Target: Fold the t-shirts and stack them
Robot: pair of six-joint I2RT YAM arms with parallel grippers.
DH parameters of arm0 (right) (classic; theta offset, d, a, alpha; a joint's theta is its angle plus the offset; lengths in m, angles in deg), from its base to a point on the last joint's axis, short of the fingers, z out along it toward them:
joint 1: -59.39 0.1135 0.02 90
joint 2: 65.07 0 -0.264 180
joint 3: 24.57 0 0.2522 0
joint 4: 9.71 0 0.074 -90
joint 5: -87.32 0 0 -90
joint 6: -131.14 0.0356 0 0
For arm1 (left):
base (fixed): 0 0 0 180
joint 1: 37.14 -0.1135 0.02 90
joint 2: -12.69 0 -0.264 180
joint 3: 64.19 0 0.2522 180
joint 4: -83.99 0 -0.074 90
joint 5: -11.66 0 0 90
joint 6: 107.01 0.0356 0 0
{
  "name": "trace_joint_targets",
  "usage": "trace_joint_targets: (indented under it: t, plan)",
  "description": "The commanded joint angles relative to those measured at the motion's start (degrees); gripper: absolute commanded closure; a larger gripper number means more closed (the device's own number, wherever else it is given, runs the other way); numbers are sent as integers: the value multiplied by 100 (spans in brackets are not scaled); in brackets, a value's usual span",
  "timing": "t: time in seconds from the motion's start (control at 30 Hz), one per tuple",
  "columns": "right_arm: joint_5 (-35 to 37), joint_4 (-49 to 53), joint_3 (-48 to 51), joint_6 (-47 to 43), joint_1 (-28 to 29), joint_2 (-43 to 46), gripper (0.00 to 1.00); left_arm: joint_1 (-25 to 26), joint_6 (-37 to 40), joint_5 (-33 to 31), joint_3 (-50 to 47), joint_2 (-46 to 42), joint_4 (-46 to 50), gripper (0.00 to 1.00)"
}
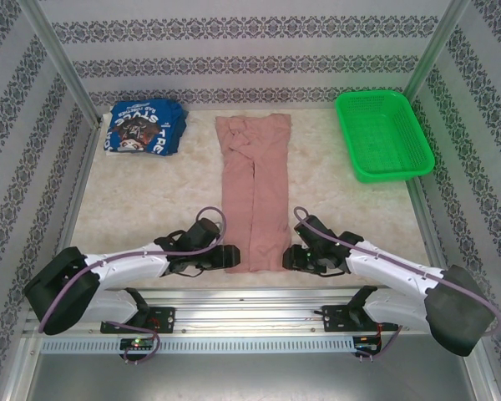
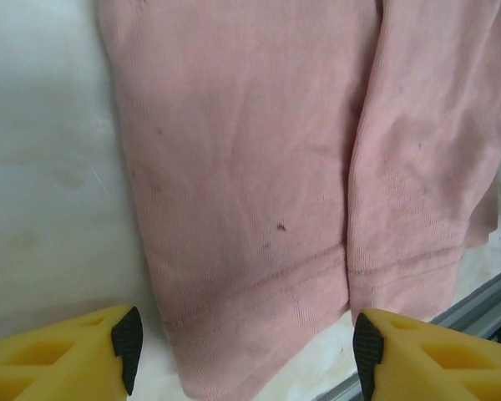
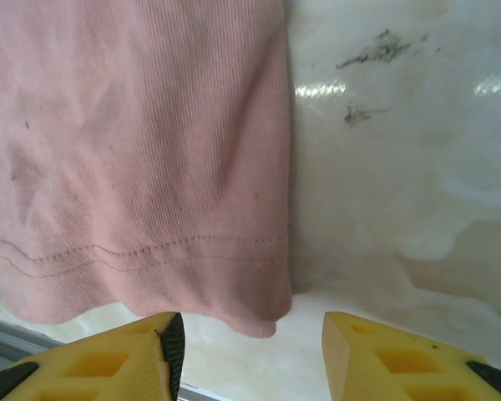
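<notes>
Hem of pink t-shirt [image 1: 255,184] lies between left end effector [image 2: 247,349] and right end effector [image 3: 252,347] — both spread.

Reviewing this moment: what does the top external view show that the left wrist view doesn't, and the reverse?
Top external adds the folded blue t-shirt at the far left, the green basket at the far right, and the right gripper beside the near right corner of the pink t-shirt. Left wrist adds close detail: hem stitching and small dark specks on the cloth. Both share the pink t-shirt's near end and the left gripper, jaws apart at the hem.
</notes>
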Motion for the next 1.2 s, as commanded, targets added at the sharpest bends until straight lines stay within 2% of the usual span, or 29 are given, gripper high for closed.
trace_joint_targets:
  t: [0.0, 0.1, 0.2, 0.43, 0.67, 0.97, 1.07, 1.17]
  plan:
    - [2, 136, 8, -126, 52, -19, 51, 178, -197, -54, -35, -159, 385, 32]
    - [-12, 115, 10, -189, 48, -129, 51, 243, -224, -85, -35, -89, 416, 34]
    - [-53, 23, -42, -249, 53, -366, 51, 269, -275, -80, -88, 85, 246, 41]
    - [-45, -378, -37, -207, 85, -643, 51, 366, -321, -138, -70, 513, -211, 68]
    - [-156, -914, -131, -129, 35, -912, 55, 366, -162, -198, 76, 646, -318, 85]
    - [-323, -1004, -482, -169, 24, -1273, 63, 366, -45, -78, 186, 632, -450, 92]
    - [-339, -928, -631, -254, 1, -1385, 71, 366, 36, -109, 228, 503, -347, 92]
    - [-317, -862, -739, -290, -35, -1450, 74, 366, 74, -96, 235, 413, -306, 93]
